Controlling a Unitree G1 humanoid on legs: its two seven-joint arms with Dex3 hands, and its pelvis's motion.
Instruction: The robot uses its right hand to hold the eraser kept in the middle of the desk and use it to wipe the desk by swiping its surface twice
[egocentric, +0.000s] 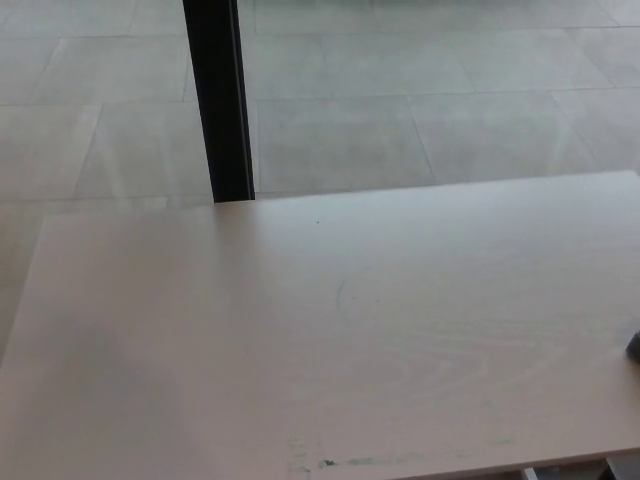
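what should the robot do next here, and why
Probably pan the head right. The desk shows no eraser and neither hand, only a dark sliver at the right edge, too cropped to identify, and dark smudges along the near edge.
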